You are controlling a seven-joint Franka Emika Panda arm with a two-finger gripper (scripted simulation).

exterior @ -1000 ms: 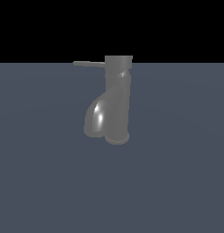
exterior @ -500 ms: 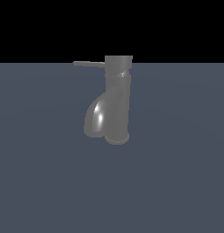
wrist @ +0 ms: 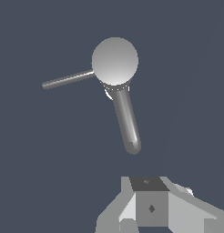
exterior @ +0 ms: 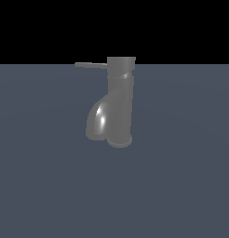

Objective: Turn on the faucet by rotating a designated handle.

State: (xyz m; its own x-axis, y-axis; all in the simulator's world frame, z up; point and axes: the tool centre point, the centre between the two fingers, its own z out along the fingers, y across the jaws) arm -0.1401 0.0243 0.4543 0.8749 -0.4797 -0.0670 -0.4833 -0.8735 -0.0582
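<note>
One faucet is standing upright on the flat slate-grey surface, roughly in the middle of it, well away from every visible edge. Its cylindrical body is rising from a flared round base, and its fat, glossy spout is curving down toward the exterior view's left, catching a bright highlight. At the top cap, the handle, a thin straight rod with a rounded tip, is jutting out level toward the exterior view's left, above the spout and clear of it.

Seen from the wrist view, the faucet is appearing from above as a round cap, with the handle and the spout spreading apart from it at a wide angle. The gripper is showing only in part at the rim of this view, apparently hanging above the surface and well apart from the faucet, touching nothing. Its fingertips are lying out of frame, so I cannot tell how wide the jaws are standing. No part of the arm is showing in the exterior view.
</note>
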